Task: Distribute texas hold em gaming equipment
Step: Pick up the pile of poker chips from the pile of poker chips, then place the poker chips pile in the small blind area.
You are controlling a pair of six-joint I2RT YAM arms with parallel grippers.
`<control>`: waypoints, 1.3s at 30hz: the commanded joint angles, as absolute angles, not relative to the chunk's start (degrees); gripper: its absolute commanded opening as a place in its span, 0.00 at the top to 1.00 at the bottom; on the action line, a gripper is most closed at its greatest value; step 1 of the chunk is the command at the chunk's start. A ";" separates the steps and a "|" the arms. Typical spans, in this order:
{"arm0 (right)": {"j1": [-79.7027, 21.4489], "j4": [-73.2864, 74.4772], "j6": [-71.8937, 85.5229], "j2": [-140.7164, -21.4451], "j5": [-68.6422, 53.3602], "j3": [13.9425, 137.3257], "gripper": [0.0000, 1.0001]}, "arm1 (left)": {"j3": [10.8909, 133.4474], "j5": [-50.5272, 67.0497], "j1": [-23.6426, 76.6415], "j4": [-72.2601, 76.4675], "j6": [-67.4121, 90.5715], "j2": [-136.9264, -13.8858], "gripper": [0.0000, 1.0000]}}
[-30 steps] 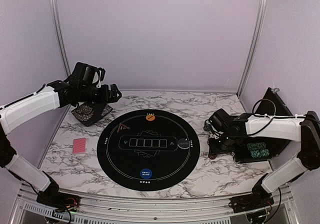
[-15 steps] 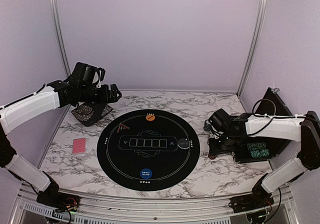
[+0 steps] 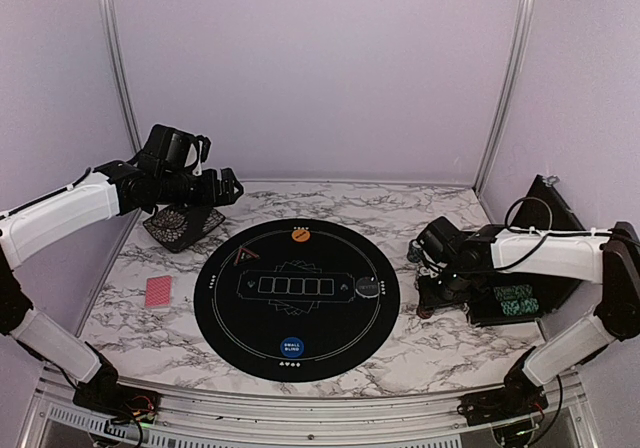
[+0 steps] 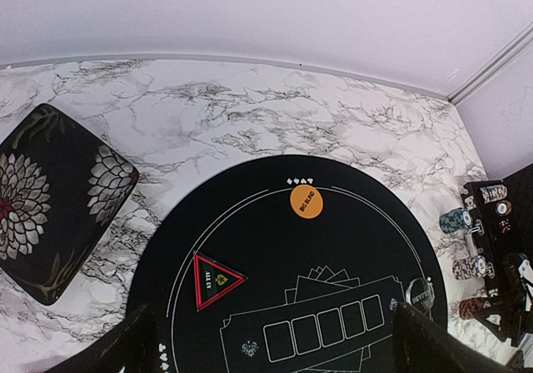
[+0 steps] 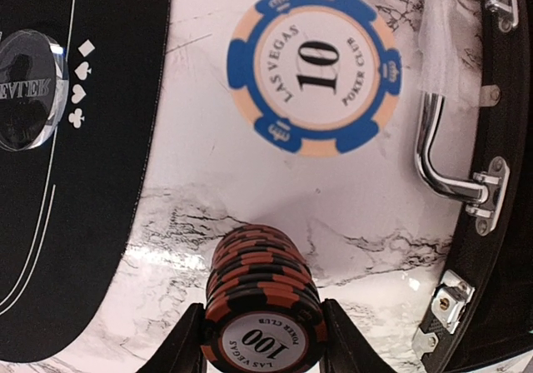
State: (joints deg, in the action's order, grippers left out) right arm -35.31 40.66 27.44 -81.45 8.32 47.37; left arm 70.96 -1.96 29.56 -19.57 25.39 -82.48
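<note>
Clamping a stack of orange-and-black chips (image 5: 262, 281) whose top face reads 100, the right gripper (image 5: 265, 348) presses a finger on each side of it, above the marble table (image 5: 208, 181) between the round black mat (image 5: 100, 181) and the chip case (image 5: 508, 98). Just beyond stands a stack of blue-and-cream 10 chips on the marble. On the mat sit an orange button (image 4: 306, 201), a blue small-blind button (image 3: 290, 347), a dark dealer button (image 3: 369, 289) and a red-edged triangular marker (image 4: 215, 279); the red-backed cards (image 3: 159, 292) lie left of the mat. The left gripper (image 3: 215, 186) hangs with jaws spread wide above a flower-patterned black box (image 4: 50, 198). Compared with a second ago, neither arm nor any piece has visibly shifted. From above, the right wrist hides the held stack; whether it rests on the table or is lifted cannot be told, and the fingertips are cut off at the wrist view's lower edge
</note>
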 commanded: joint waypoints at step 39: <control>-62.09 39.95 30.80 -88.88 8.69 60.71 0.65 | 69.48 -1.21 29.27 -18.41 25.16 -81.59 0.01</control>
State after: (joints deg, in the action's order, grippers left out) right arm -57.71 42.30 30.85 -86.24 8.95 57.49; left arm 70.28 -1.87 29.56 -19.49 25.36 -82.48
